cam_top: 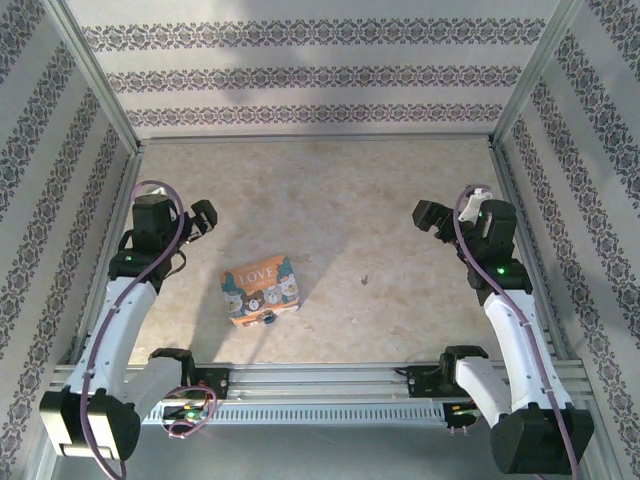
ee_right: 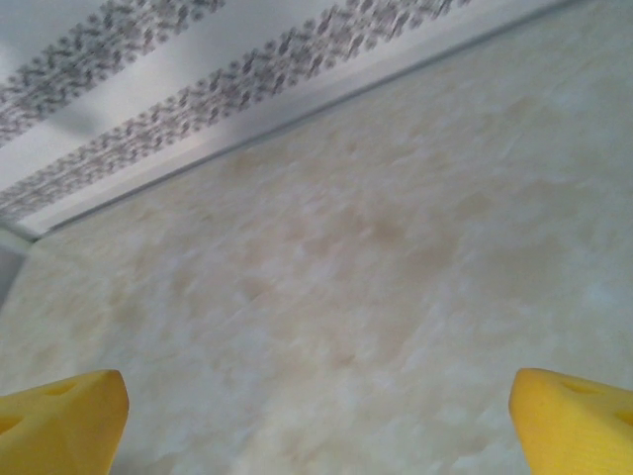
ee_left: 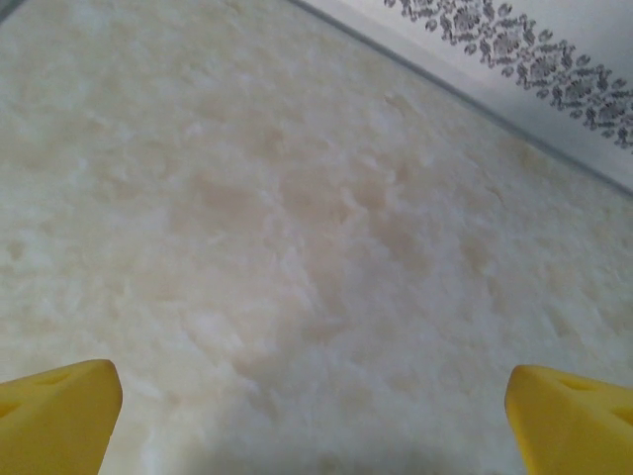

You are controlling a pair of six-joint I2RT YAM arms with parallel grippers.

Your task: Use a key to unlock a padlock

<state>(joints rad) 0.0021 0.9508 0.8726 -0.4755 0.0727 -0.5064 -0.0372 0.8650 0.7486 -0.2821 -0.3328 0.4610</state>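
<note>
Padlock (cam_top: 268,320), a tiny dark-blue lock body whose silvery shackle is too small to be made out, is located at the near edge of the orange-sided box printed with bears and the word "LOVE" (cam_top: 258,285). Whether the two are in contact cannot be determined. A very small grey speck, taken to be the slim metal key (cam_top: 366,279), is seen on the pale marbled table top (cam_top: 400,180) to the right of the box, well apart from it.

The left gripper (cam_top: 205,218) is held to the left of the box and beyond it, with its jaws spread wide. Only bare table is seen between its yellow fingertips (ee_left: 59,416). The right gripper (cam_top: 430,215) is held well to the right of the box, likewise spread wide, with nothing between its yellow fingertips (ee_right: 59,421).

Both grippers are judged to be stationed on either side of the box so that the working area is left unobstructed, with jaws opened ready for a first pick. No step of the task is yet done. As the key lies on the right gripper's side and the padlock nearer the left gripper, that division of work is judged likely. A flat, tiny key is expected to be difficult to pinch off the surface.
</note>
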